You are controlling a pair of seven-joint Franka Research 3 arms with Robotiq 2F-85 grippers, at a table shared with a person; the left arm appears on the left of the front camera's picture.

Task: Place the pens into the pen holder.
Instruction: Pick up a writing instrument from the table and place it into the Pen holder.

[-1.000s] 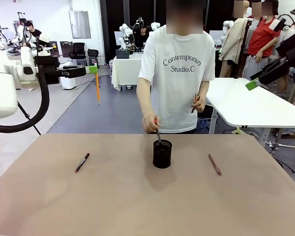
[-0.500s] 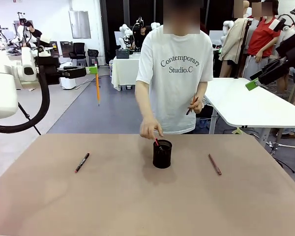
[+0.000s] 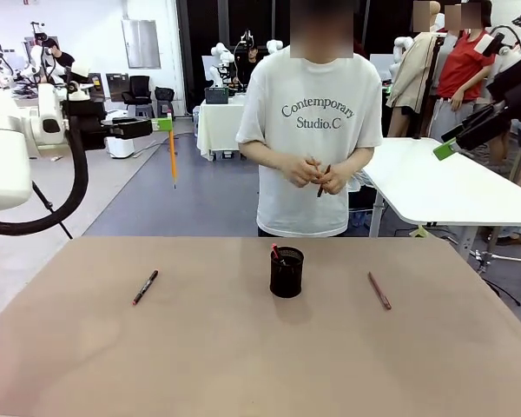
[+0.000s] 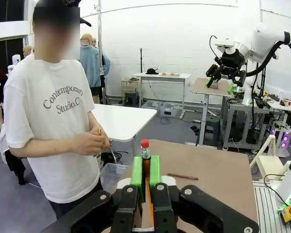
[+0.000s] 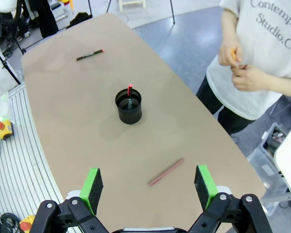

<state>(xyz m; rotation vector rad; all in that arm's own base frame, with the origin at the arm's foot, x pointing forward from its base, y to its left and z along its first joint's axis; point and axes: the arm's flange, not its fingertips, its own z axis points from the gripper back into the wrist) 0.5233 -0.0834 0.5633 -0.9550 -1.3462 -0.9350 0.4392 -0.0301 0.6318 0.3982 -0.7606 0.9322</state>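
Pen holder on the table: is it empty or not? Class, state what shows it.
Not empty. One pen stands inside the pen holder, its red end poking above the rim.

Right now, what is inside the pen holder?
One pen with a red tip stands in the pen holder, its top poking above the rim. The dark mesh wall covers its lower part, and the cup's bottom is too dark to read.
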